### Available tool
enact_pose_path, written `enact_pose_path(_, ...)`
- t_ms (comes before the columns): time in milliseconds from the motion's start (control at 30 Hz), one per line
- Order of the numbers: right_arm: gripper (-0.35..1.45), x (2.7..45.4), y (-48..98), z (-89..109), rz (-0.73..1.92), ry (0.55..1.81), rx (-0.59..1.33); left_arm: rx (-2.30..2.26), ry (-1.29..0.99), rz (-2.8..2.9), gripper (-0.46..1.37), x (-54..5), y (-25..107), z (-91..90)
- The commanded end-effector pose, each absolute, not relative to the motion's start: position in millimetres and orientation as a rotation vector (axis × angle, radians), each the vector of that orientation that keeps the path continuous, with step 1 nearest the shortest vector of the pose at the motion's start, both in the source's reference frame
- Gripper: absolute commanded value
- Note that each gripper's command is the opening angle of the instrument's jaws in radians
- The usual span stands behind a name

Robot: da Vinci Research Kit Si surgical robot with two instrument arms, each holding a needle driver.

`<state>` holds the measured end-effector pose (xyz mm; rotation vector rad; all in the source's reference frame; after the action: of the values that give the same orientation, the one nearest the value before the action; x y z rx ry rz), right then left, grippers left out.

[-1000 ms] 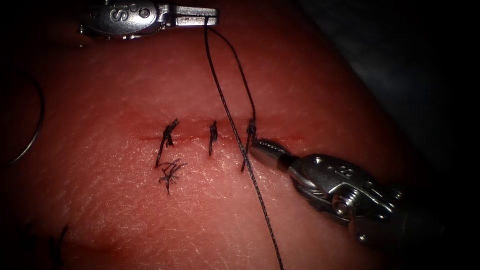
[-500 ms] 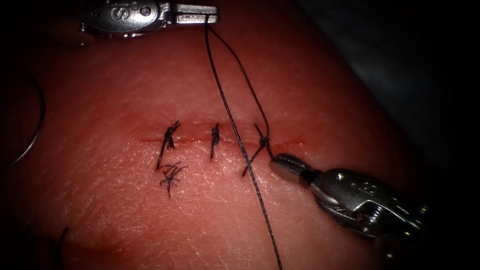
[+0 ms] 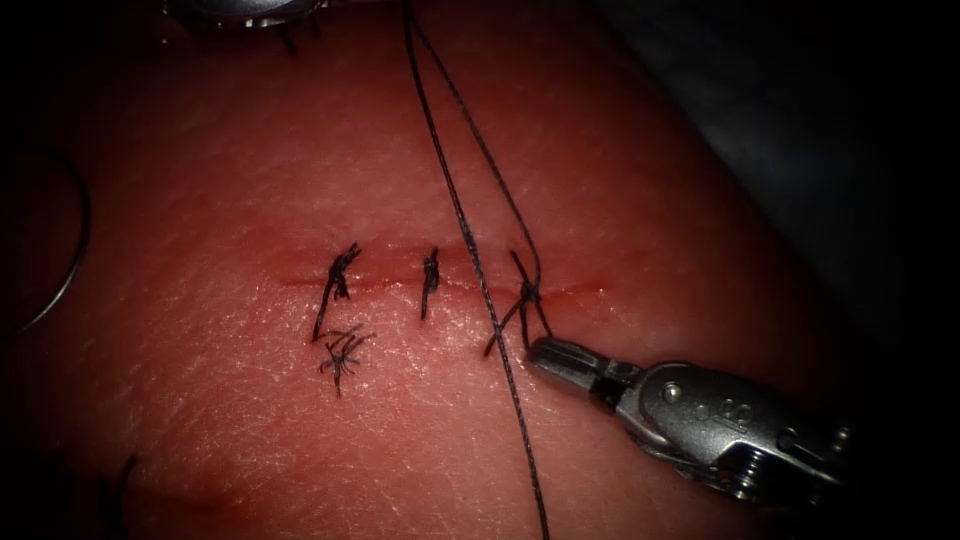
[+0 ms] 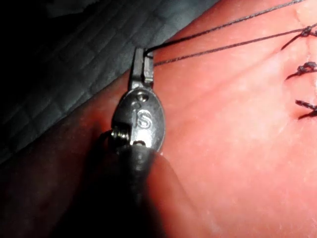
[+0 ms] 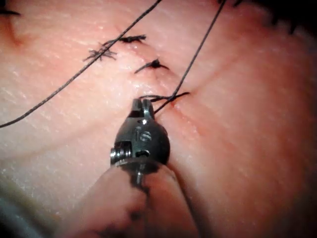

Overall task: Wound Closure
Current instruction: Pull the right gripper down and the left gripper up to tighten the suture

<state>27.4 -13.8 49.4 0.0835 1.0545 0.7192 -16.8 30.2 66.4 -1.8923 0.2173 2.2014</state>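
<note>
jaws of the right tool (image 3: 545, 352) sit closed on the short thread end just below the rightmost knot (image 3: 527, 291), its tip resting against the tissue (image 3: 250, 420) on the near side of the cut (image 3: 390, 278); its shaft slants in low from the tissue's near right edge. in the right wrist view the same tool (image 5: 142, 105) pinches that thread at the knot. two finished stitches (image 3: 340, 270) lie along the cut to the left, with a tuft of cut thread ends (image 3: 342, 346) just below them. the thread (image 3: 470, 250) runs as two strands from the knot up toward the far edge. there the left tool (image 4: 142, 62) has its jaws closed on the thread, shaft lying low over the tissue's far edge. the needle (image 3: 70, 270) rests free at the tissue's left edge, a thin curve, held by neither tool.
</note>
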Motion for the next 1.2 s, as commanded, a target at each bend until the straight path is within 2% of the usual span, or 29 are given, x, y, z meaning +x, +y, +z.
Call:
enact_pose_path(33, -0.35, 27.4, -13.8, 49.4, 0.713, 1.055, 0.079, -1.89, 0.219, 2.195, -0.35, -16.6, 30.4, 66.3)
enact_pose_path(433, -0.35, 28.6, -15.9, 48.9, 0.61, 1.127, 0.109, -1.867, 0.259, 2.21, -0.35, -15.2, 32.8, 66.5)
enact_pose_path(1200, -0.35, 29.3, -18.4, 50.7, 0.529, 1.096, 0.151, -1.862, 0.287, 2.227, -0.35, -15.1, 34.1, 68.1)
